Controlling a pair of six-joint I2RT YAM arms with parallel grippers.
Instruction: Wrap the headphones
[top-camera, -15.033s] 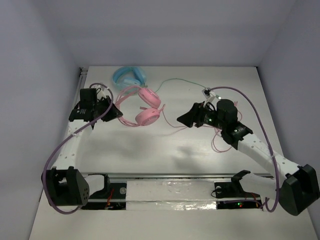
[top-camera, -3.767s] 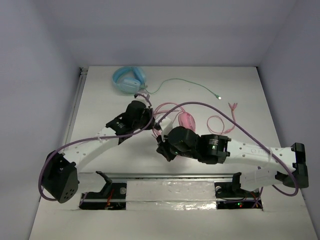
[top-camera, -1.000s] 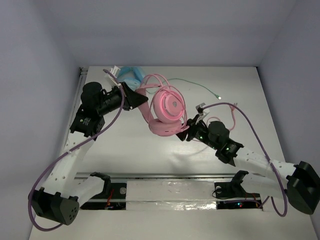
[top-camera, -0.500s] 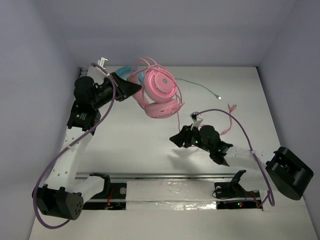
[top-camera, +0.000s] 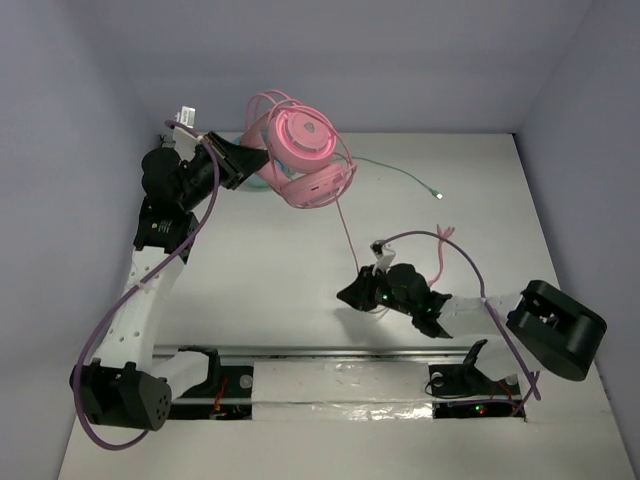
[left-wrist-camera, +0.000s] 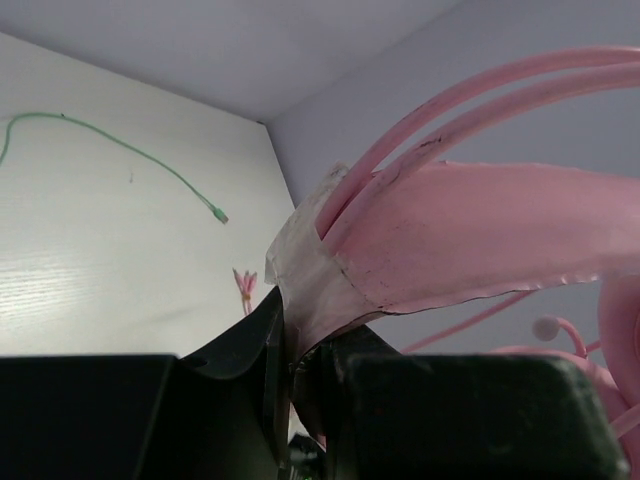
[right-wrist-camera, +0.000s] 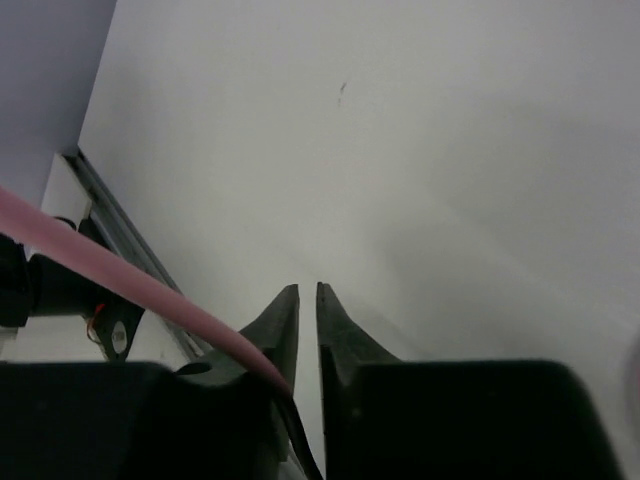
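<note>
Over the white tabletop (top-camera: 250, 260), the pink padded over-ear headphones (top-camera: 300, 150) hang raised at upper centre, headband (left-wrist-camera: 450, 105) clamped in the left gripper (top-camera: 256, 170). Lower centre, the right gripper (top-camera: 348, 293) seems pinched on their thin pink cable (top-camera: 343, 225); a taut line should wind neater loops.

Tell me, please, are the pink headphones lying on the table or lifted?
Lifted: the left gripper holds the headphones by the headband, clear of the table; the cable runs to the right gripper.
</note>
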